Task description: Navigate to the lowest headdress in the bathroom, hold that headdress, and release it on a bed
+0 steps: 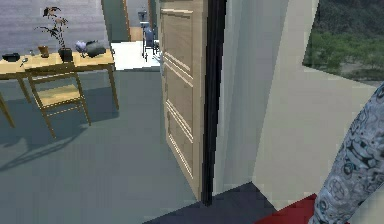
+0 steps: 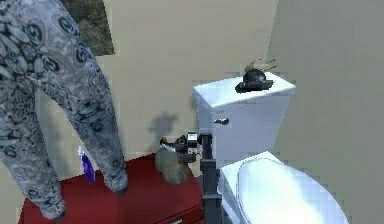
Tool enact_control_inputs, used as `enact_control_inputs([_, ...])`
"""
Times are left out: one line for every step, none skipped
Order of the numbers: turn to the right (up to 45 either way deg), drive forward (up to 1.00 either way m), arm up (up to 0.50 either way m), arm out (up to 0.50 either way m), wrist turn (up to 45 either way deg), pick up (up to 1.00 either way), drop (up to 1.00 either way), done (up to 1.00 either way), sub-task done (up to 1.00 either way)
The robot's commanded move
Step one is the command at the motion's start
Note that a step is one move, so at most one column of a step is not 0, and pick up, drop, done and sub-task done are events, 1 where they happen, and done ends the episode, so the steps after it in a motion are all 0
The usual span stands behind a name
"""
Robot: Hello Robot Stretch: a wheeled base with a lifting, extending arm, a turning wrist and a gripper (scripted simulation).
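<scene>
Ahead, a pale wooden door stood ajar, and beyond it a table carried a potted plant in a grey-floored room. To the arm's side, the dark headdress sat on the toilet tank by the beige wall, higher than my gripper. I could not tell the gripper's state, nor whether it held anything. I judged I was reaching. Next came grasping the lower headdress at the gripper.

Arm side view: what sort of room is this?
Most likely a bathroom: a white toilet with its tank behind it, and a figure's patterned legs beside it. A dark hat-like thing sits on the tank.
</scene>
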Motion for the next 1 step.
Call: enact_control_inputs([0.0, 0.00, -0.30, 0.00, 0.0, 0.00, 0.00, 0.00, 0.00])
